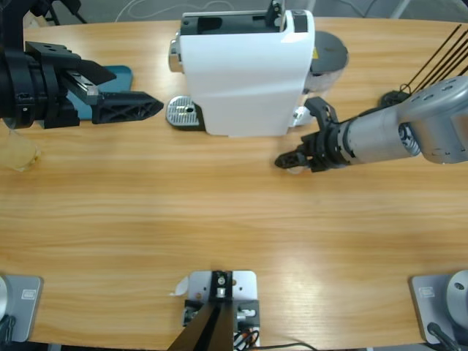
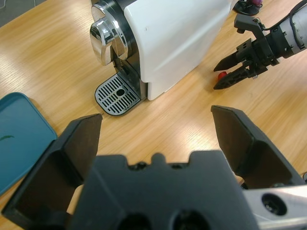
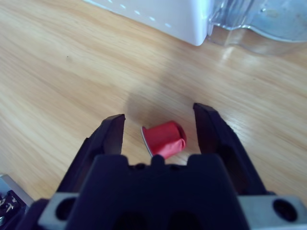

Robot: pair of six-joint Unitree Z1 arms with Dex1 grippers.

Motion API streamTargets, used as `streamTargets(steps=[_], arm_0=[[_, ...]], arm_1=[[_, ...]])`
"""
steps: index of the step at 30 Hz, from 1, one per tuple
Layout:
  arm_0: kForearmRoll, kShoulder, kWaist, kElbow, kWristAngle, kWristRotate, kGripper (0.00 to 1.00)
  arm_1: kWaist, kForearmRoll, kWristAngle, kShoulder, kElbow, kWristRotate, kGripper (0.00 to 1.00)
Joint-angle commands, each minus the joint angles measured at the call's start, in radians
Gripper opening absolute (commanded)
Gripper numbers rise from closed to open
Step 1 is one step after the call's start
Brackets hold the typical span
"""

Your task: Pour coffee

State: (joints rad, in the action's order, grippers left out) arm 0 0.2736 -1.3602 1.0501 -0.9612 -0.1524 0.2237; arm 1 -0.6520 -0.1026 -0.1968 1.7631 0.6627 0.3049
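Both pairs of jaws stand apart, and neither has hold of anything.

From the high view you see the left gripper coming in from the table's left edge, jaws parted, aimed toward the drip tray of the white coffee machine at the table's far edge. Behind that gripper lies a teal tray. At the left edge, near the arm, sits the glass tumbler clear and empty, with the wood showing through it. The right gripper reaches in from the right edge, its tips low beside the machine's near right corner.

Your left wrist view shows the left jaws wide apart with bare table between them, the perforated drip tray and chrome spout ahead, the teal tray to one side, and the right gripper over a small red thing. The tumbler does not show here.

Only the right wrist view makes that thing plain: a red capsule on its side on the wood, between the right gripper's parted jaws, touched by neither.

You can read no brand, label or writing in any view.
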Motion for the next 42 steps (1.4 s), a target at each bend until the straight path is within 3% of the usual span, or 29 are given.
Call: streamTargets(steps=[1,5,9,16,19,33,34,36,42], arm_0=[[-0.005,0.015,0.013,0.032,0.005,0.019,1.000],[-0.005,0.015,0.013,0.031,0.005,0.019,1.000],[-0.004,0.016,0.013,0.032,0.005,0.019,1.000],[-0.004,0.016,0.013,0.031,0.005,0.019,1.000],[-0.004,0.016,0.013,0.032,0.005,0.019,1.000],[-0.004,0.016,0.013,0.033,0.005,0.019,1.000],[-0.004,0.018,0.013,0.033,0.005,0.019,1.000],[-0.004,0.017,0.013,0.033,0.005,0.019,1.000],[-0.004,0.016,0.013,0.033,0.005,0.019,1.000]], arm_1=[[0.031,0.003,-0.022,0.047,-0.076,-0.015,0.734],[0.031,-0.011,-0.035,0.052,-0.084,-0.015,0.718],[0.055,-0.045,-0.056,0.054,-0.108,-0.021,0.595],[0.060,-0.050,-0.065,0.065,-0.107,-0.021,0.588],[0.060,-0.055,-0.078,0.068,-0.107,-0.023,0.470],[0.060,-0.063,-0.087,0.070,-0.140,-0.030,0.462],[0.060,-0.065,-0.087,0.069,-0.138,-0.030,0.454],[0.060,-0.065,-0.089,0.070,-0.134,-0.032,0.338],[0.060,-0.065,-0.087,0.070,-0.144,-0.036,0.338]])
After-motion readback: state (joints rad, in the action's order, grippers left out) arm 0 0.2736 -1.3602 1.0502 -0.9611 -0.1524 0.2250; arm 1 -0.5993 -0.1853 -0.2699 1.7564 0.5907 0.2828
